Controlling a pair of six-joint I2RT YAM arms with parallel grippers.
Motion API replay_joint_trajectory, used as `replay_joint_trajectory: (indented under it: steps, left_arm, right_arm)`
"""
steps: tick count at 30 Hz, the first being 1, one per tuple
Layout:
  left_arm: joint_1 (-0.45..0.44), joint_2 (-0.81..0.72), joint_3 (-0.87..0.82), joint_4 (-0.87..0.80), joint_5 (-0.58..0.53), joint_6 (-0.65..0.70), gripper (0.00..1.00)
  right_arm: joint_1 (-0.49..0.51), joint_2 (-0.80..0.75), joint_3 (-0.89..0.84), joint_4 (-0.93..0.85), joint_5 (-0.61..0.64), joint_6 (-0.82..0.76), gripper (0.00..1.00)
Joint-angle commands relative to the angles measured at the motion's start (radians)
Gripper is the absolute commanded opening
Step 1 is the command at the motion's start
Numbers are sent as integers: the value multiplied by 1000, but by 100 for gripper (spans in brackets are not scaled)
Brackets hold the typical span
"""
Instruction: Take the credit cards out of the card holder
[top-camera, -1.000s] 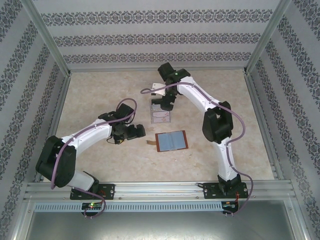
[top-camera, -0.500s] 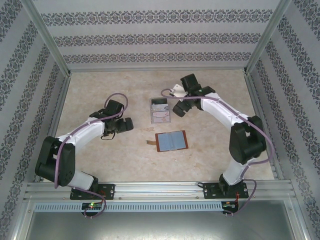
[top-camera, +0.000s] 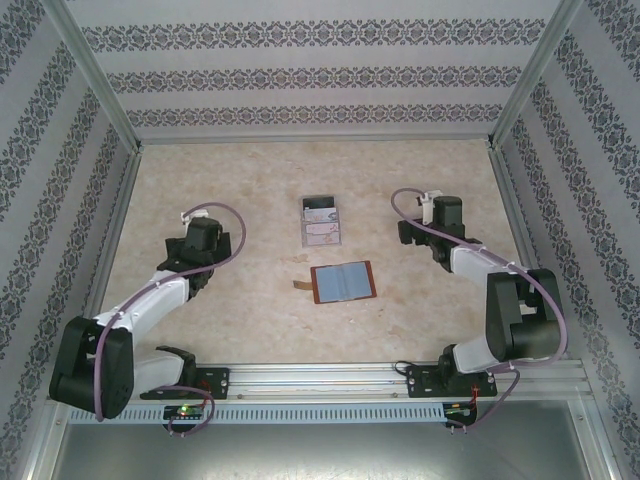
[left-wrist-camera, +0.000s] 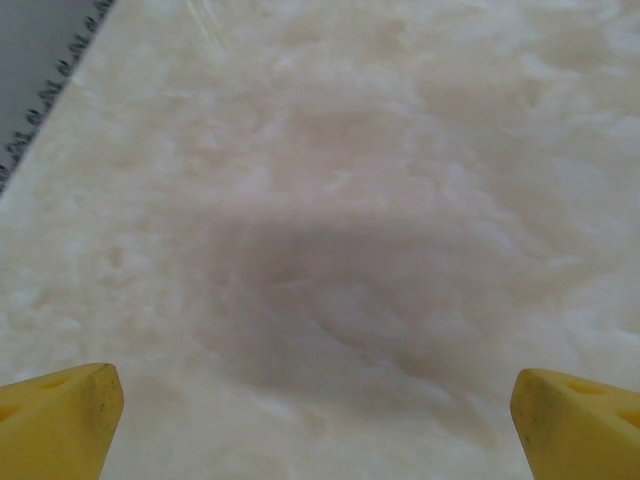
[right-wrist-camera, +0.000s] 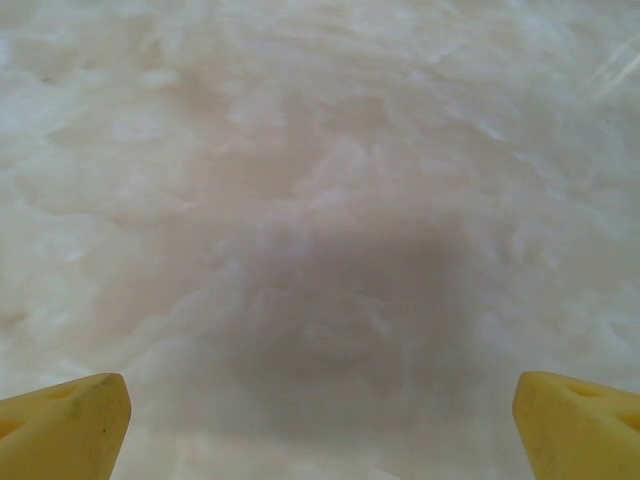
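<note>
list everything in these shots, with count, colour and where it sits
card holder: one, reddish-brown with blue-grey pockets, lying open at table centre
strap tab: one, tan, at the card holder's left edge
clear tray: one, transparent, just beyond the card holder
credit cards: at least two, whitish with pink marks and a darker one, in the clear tray
table: one, beige marbled
walls: patterned grey-white panels, around the table
left arm: one, white with black joints, left of the card holder
right arm: one, same colours, right of it
left fingers: two, yellow tips, wide apart, empty
right fingers: two, yellow tips, wide apart, empty
</note>
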Motion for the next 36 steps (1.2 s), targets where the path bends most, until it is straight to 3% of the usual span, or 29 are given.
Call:
replay_joint_trajectory:
  steps: [1,7,9,13,15,16,18,29,36]
  left_arm:
    - [48,-3,-100,396,-4,126,100]
    - [123,178,-201,833,135,159,100]
    - [136,195,-161,775,161,170,100]
    - [196,332,-165,934,252,152,100]
    - [202,330,-138,850,307,153,100]
    - [203,353,-144,899,307,156,100]
    - [203,393,-184,1016,333,166,100]
    - [188,389,-165,965,296,179,100]
    - [183,384,-200,1029,347,203,100]
  right_arm:
    - [-21,18,-61,294,-9,71,98]
    - [-27,5,-134,419,-11,75,98]
    - [-27,-3,-168,468,-24,71,98]
    - [-35,2,-211,552,-35,80,98]
    - [-37,30,-246,649,-11,90,98]
    - [-36,42,-263,694,1,95,98]
    - [-35,32,-254,652,2,91,98]
    - [-35,33,-257,667,3,92,98]
    - [-35,36,-257,667,2,91,98]
